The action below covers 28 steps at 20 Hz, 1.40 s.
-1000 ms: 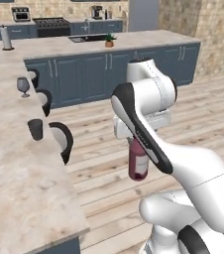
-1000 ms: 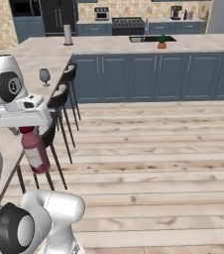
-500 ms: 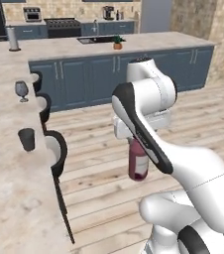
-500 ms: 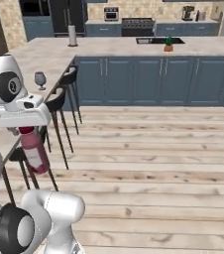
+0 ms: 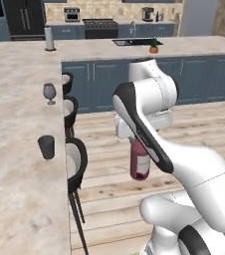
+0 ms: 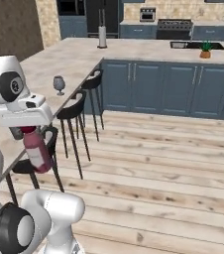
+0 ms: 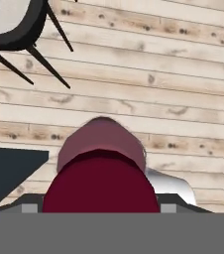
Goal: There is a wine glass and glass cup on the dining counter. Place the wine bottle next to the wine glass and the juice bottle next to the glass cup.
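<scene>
My gripper (image 5: pixel 135 141) is shut on the dark red cap of the juice bottle (image 5: pixel 140 162), a stout maroon bottle with a white label that hangs upright over the wooden floor, to the right of the dining counter (image 5: pixel 15 104). The right base view has the same juice bottle (image 6: pixel 37 150) hanging under the gripper (image 6: pixel 28 130). From the hand, the juice bottle (image 7: pixel 101 171) is seen from above. The wine glass (image 5: pixel 49 92) (image 6: pixel 59 84) stands near the counter's edge. The glass cup (image 5: pixel 46 147) stands closer to me, left of the bottle. The wine bottle is out of view.
Black bar stools (image 5: pixel 75 158) (image 6: pixel 75 105) line the dining counter's edge between it and the bottle. A blue-fronted kitchen island (image 5: pixel 104 82) runs across behind, with a small plant (image 5: pixel 155 46). A grey cylinder (image 5: pixel 49 38) stands at the counter's far end. Wooden floor (image 6: pixel 158 163) lies to the right.
The whole scene has shifted, so the base has moved: the counter, wine glass and glass cup sit differently in both base views. The bottle stays gripped in the same pose.
</scene>
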Available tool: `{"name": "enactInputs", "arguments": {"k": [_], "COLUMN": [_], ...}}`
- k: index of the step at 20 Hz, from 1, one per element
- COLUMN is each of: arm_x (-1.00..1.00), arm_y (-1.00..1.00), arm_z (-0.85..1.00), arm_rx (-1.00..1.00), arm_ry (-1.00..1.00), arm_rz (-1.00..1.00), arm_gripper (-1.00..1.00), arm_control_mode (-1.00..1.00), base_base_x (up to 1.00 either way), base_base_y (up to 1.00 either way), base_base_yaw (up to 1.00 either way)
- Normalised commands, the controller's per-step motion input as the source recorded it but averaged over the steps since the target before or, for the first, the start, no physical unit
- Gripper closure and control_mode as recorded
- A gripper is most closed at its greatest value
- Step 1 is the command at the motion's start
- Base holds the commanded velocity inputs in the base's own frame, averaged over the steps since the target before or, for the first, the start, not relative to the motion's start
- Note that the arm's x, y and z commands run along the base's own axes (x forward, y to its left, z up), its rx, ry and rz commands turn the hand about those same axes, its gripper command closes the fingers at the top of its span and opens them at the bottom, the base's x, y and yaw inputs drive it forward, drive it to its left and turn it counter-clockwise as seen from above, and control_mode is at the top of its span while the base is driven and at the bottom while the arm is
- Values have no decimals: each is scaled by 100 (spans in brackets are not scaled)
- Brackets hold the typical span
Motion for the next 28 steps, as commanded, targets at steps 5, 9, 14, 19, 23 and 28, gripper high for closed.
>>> {"name": "enactInputs", "arguments": {"k": [5,9,14,19,23,28], "arm_x": [0,0,0,0,0,0], "arm_y": [0,0,0,0,0,0], "arm_z": [0,0,0,0,0,0], "arm_rx": [0,0,0,0,0,0], "arm_ry": [0,0,0,0,0,0], "arm_rz": [0,0,0,0,0,0], "arm_gripper": [100,100,100,100,100,100], "arm_control_mode": [100,100,100,100,100,100], "base_base_x": [58,50,35,35,23,12], "base_base_y": [-11,-21,-17,-5,10,15], "base_base_yaw": [40,33,19,15,8,7]}}
